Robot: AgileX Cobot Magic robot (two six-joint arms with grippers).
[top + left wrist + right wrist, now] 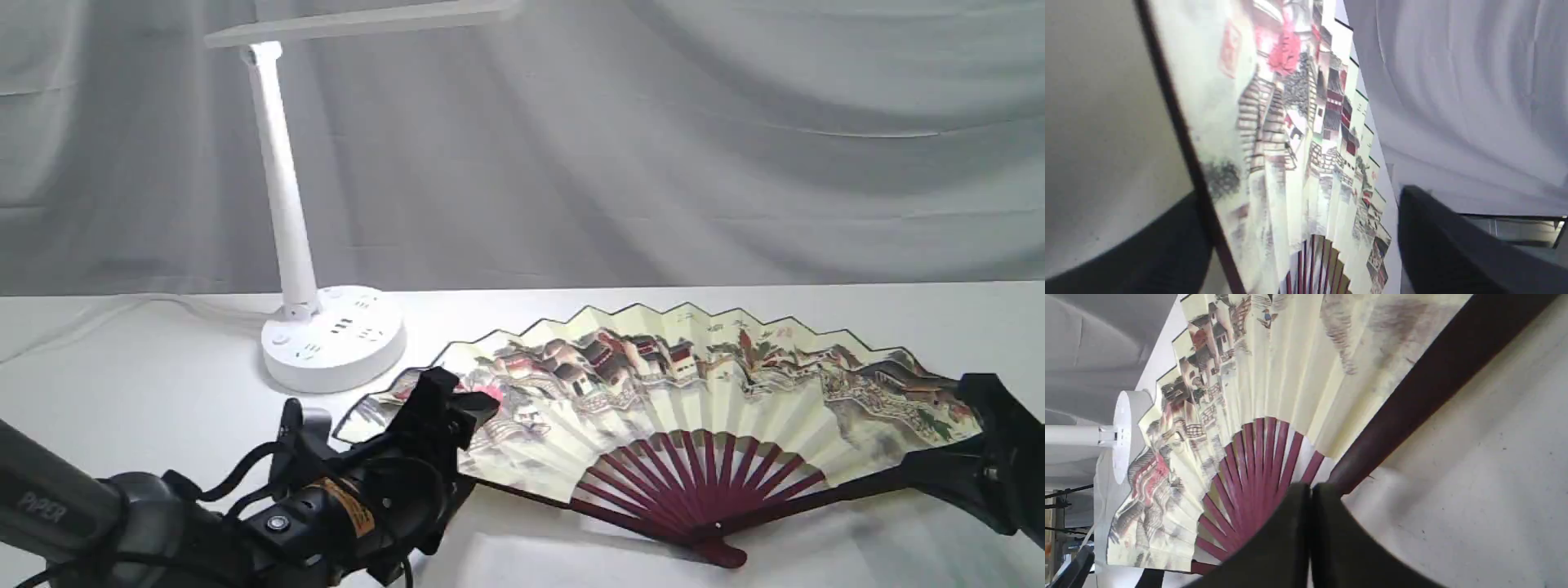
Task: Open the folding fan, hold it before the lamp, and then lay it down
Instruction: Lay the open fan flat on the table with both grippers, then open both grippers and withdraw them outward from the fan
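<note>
the folding fan (702, 384) is lying fully spread on the white table (163, 392), painted side up, its pleated cream leaf arching away from the camera and its maroon ribs converging on the pivot (722, 555) at the near edge. the lamp (282, 188) is standing behind the fan's left end, its round base (333, 339) just beside the leaf's black edging and its bar head reaching over the scene at the top of the exterior view. a grey draped cloth (735, 147) is hanging behind everything. the left gripper (457, 400) is hovering at the fan's left end, near the red blossoms, with its jaws standing wide apart. in the left wrist view one dark finger (1453, 253) is showing on the painted side of the leaf and the other beyond the dark left guard rib, neither one pinching the paper. the right gripper (980, 400) is sitting at the fan's right end, its fingers (1290, 539) pressed tightly together with no gap between them. their tips are meeting the dark right guard rib (1433, 371), though the pictures are not showing whether any of the rib is caught between them.
</note>
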